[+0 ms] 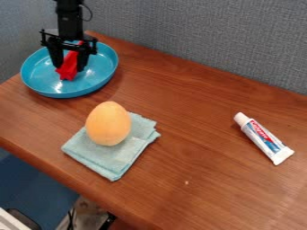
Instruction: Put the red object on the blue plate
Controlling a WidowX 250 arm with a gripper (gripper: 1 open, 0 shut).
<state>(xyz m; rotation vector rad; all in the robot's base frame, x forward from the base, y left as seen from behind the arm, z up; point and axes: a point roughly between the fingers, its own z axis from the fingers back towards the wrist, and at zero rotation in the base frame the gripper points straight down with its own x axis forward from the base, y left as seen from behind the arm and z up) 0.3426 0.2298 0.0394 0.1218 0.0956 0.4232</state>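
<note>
The hand [71,56] points straight down over the plate [42,83], its fingers drawn in narrow around the red block [72,65], which already lies inside the plate. Whether they truly grip it cannot be told. Any lift should wait for a firm, centred hold; a release should be straight up, without dragging the block over the rim.

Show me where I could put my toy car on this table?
Bare wood lies between the egg on its cloth and the toothpaste. It is crowded at the blue plate, where the tool straddles the red block.
</note>
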